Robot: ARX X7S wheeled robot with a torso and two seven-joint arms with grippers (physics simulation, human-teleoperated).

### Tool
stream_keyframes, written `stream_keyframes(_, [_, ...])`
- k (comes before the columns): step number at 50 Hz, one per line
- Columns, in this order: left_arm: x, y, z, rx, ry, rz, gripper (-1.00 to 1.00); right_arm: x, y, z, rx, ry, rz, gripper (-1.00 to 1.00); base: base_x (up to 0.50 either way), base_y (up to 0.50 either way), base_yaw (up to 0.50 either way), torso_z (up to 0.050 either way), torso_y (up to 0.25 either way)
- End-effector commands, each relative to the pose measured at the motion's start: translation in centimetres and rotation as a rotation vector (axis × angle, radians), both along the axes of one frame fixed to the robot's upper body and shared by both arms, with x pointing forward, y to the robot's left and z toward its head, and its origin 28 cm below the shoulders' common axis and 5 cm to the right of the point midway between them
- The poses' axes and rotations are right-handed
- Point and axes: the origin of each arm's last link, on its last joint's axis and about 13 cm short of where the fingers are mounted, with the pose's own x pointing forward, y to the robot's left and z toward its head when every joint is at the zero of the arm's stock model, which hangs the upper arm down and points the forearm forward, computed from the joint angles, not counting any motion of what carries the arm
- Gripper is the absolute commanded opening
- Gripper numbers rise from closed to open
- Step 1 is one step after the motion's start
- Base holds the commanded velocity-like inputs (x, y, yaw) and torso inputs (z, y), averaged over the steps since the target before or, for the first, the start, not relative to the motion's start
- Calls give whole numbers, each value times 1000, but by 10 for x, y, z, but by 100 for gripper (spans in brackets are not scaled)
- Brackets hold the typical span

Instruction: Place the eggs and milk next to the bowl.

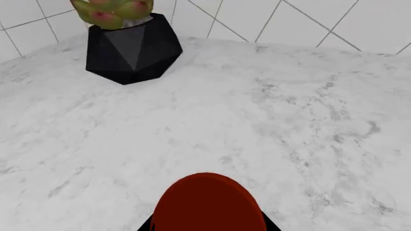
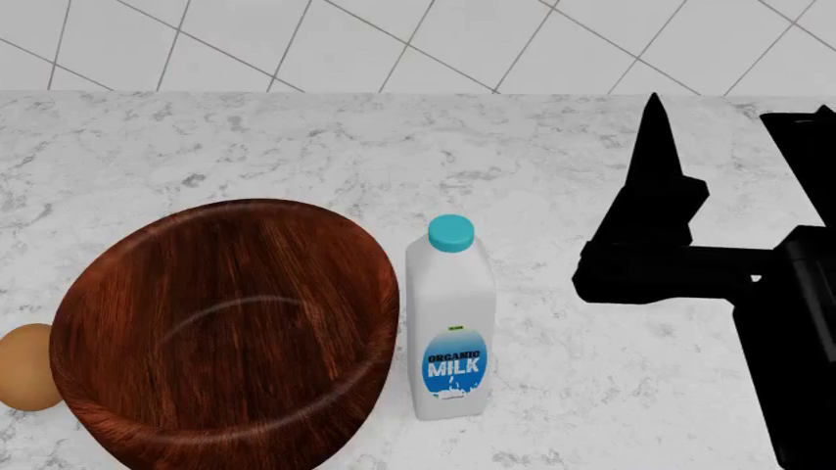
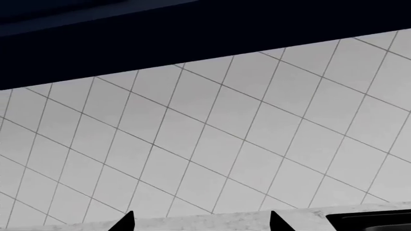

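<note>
The milk (image 2: 449, 318) stands upright just beside the bowl (image 2: 225, 328), well to the left of the raised right pincer (image 2: 706, 176), so that part looks done. A tan egg (image 2: 26, 366) lies against the bowl's left side. The reddish-brown egg (image 1: 207, 204) shows only in the left wrist view, right at the left pincer (apparently gripped, though its fingers are hidden), near a black planter (image 1: 132, 48); it seems left to place. The right pincer's tips stand parted, holding nothing.
</note>
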Motion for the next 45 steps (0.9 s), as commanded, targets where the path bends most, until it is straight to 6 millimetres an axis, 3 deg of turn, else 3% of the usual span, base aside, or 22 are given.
stream_keyframes(1, [-16, -6, 2, 12, -62, -45, -100, 3, 3, -6, 45, 9, 1, 100, 0, 0, 0, 0, 0])
stream_keyframes(8, [-24, -12, 10, 28, -71, -136, -100, 4, 2, -7, 46, 10, -1, 100, 0, 0, 0, 0, 0])
stream_keyframes(31, [-77, -28, 18, 30, -43, -370, -100, 2, 2, -11, 60, 7, 6, 100, 0, 0, 0, 0, 0])
stream_keyframes(45, [-94, -36, 16, 7, -35, -496, -100, 4, 2, -11, 65, 7, 10, 100, 0, 0, 0, 0, 1])
